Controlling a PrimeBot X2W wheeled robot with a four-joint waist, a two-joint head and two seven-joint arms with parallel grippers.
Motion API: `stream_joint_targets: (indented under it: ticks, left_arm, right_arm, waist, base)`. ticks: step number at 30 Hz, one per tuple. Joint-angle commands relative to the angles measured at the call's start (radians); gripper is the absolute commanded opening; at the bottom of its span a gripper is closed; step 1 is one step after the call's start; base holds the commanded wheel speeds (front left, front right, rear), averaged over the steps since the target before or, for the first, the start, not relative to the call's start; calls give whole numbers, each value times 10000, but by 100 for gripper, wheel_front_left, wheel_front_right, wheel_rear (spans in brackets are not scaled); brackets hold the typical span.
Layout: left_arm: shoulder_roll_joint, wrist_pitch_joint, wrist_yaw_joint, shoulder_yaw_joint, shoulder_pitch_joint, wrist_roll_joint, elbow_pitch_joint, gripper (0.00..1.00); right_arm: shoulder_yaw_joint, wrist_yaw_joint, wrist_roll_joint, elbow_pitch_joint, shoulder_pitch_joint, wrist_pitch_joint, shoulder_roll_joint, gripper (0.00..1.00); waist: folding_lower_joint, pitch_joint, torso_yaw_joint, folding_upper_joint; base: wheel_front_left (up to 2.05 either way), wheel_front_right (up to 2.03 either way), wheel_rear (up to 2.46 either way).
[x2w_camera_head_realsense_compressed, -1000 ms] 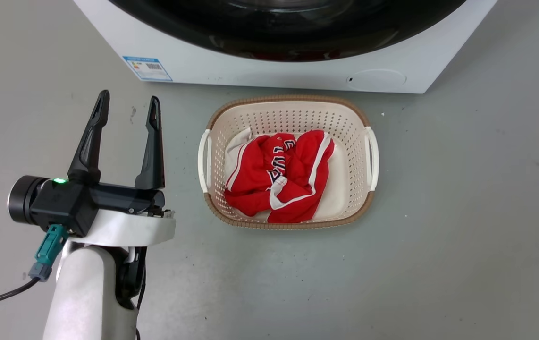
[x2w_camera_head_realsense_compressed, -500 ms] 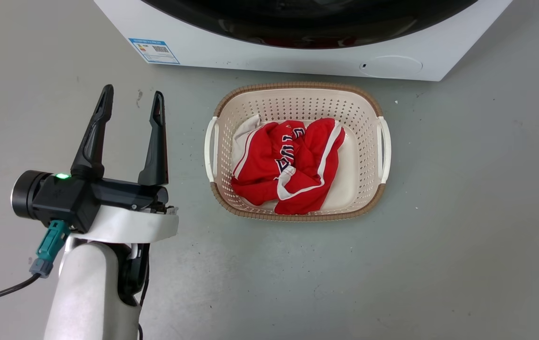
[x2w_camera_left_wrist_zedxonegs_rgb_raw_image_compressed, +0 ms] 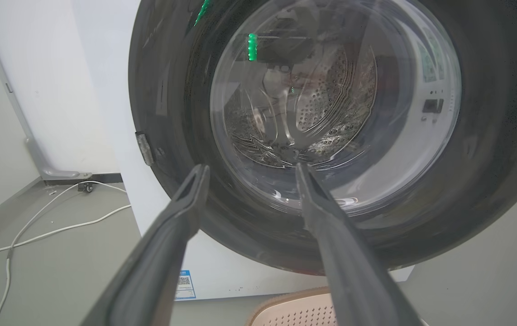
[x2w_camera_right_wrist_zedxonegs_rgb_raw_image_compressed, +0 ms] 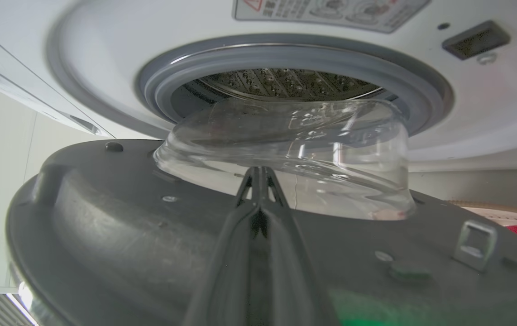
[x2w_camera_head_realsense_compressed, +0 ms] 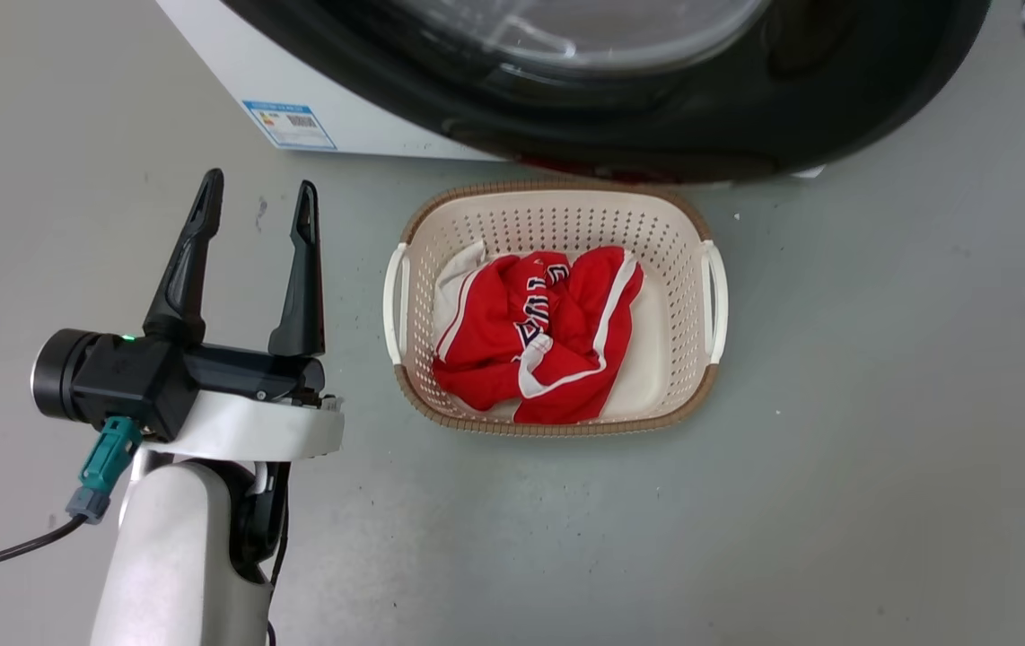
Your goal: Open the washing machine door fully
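Left claw (x2w_camera_head_realsense_compressed: 258,182) is held wide open with nothing in it, well apart from the washing machine door (x2w_camera_head_realsense_compressed: 836,108). Close by the door's glass bowl (x2w_camera_right_wrist_zedxonegs_rgb_raw_image_compressed: 285,149), the right claw (x2w_camera_right_wrist_zedxonegs_rgb_raw_image_compressed: 258,174) is pressed shut. The door is swung partly out, above the basket's (x2w_camera_head_realsense_compressed: 566,229) far rim.

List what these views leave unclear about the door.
1. Head view: washing machine door cut off by the top edge; opening angle unclear.
2. Right wrist view: whether the right gripper touches the door, hidden by its own fingers.
3. Head view: sticker print too small.
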Motion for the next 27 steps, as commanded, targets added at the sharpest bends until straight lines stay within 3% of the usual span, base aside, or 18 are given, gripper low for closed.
stream_joint_targets:
  ticks: [1,13,27]
  left_arm:
    - [3,-22,4,19,94,60,40,100]
    - [18,-22,4,-17,796,105,384,100]
    - [4,-22,3,-217,1300,34,567,100]
  right_arm:
    - [126,-7,63,-214,422,202,101,0]
    - [713,-3,596,-2819,2483,1107,-223,0]
    - [1811,-3,1167,-5517,3850,883,-136,0]
  waist:
    - [-1,-169,-52,0]
    - [-1,-1415,-290,0]
    - [-1,-2220,-217,0]
  base:
    - [0,0,0]
    - [0,0,0]
    - [0,0,0]
